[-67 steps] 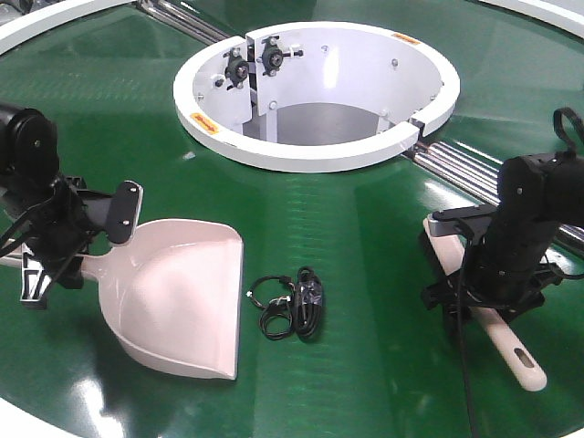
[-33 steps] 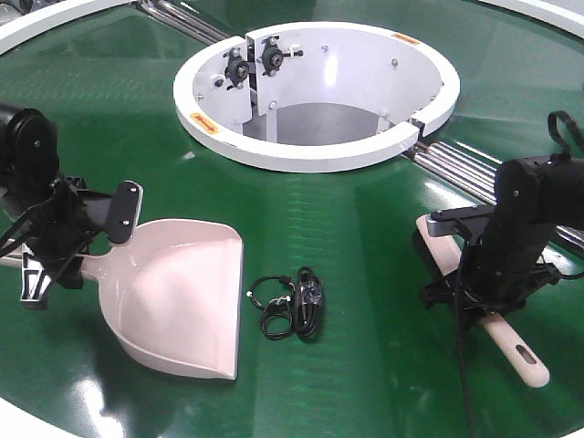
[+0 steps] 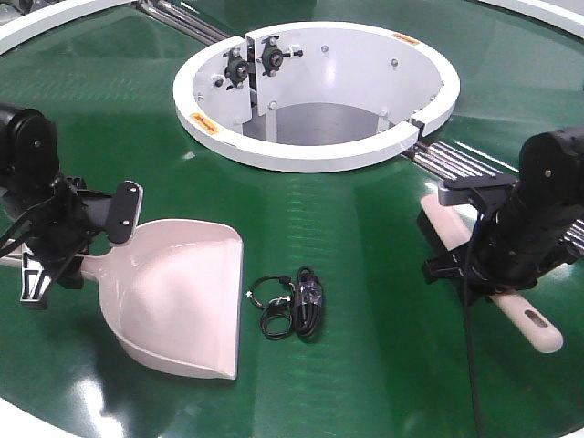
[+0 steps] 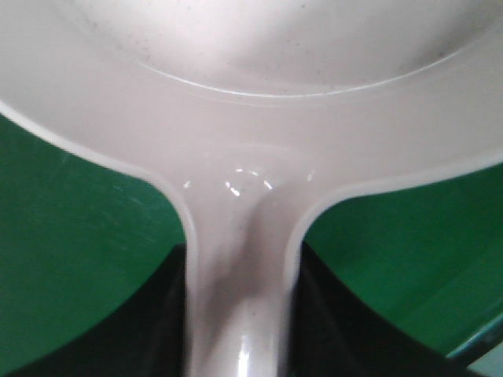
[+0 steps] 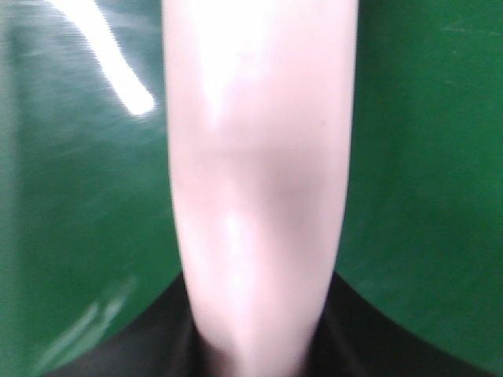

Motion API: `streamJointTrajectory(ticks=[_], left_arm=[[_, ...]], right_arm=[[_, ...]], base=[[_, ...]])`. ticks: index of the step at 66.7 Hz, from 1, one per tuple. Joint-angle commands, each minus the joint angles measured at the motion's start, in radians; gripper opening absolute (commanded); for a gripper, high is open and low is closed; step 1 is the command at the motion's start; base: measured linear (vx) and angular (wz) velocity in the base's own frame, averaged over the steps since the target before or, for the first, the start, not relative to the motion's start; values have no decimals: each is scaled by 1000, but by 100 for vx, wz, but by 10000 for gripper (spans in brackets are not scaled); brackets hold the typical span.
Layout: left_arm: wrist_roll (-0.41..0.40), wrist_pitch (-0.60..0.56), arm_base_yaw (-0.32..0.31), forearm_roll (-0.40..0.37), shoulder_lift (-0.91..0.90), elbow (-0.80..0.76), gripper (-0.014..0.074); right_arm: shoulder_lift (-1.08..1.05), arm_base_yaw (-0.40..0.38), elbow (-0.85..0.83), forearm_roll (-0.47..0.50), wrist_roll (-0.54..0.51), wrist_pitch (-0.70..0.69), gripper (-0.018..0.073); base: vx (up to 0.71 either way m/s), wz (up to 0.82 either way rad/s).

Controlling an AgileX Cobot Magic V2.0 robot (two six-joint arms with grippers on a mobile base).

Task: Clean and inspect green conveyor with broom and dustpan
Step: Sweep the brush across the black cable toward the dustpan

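**Both claws clenched on their tools over the green belt**

Nearest the front camera, the green conveyor [image 3: 365, 383] spreads glossy and dark across the view. At about 8 o'clock lies the dustpan [image 3: 178, 301], its wide mouth facing 3 o'clock. Just beside that mouth, and apart from it, sits a small bundle of black cable [image 3: 292, 304].

At 4 o'clock is the broom [image 3: 511, 307]. Its slotted handle end points toward 5 o'clock and its head angles toward 10 o'clock, with black bristles showing beneath.

The left claw [image 3: 57, 258], at 9 o'clock, is clenched on the dustpan's handle; its wrist view shows the pale handle running between two dark fingers. The right claw [image 3: 488, 274] grasps the broom mid-handle, and its wrist view shows the same kind of grip.

Farther off, at 12 o'clock, stands the white ring-shaped hub [image 3: 310, 157]. Steel rollers [image 3: 465, 164] run out from it toward 3 o'clock.
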Motion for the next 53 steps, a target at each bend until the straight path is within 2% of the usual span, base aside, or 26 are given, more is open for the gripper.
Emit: streamJointTrajectory(ticks=[1, 25, 33, 44, 53], left_arm=[[-3, -3, -11, -13, -51, -27, -8], [-3, -3, -11, -13, -51, -27, -8], [-3, -3, -11, -13, -51, -27, -8], [-3, -3, -11, -13, -51, -27, -8], [-3, -2, -11, -13, -51, -27, -8]], right_arm=[[-79, 51, -24, -2, 53, 24, -5], [-41, 297, -24, 21, 311, 45, -5], [-7, 332, -24, 59, 363, 52, -5], [33, 352, -24, 152, 363, 21, -5], [55, 358, -24, 191, 363, -14, -5]], base=[[0, 0], [0, 0], [0, 0], [0, 0], [0, 0]])
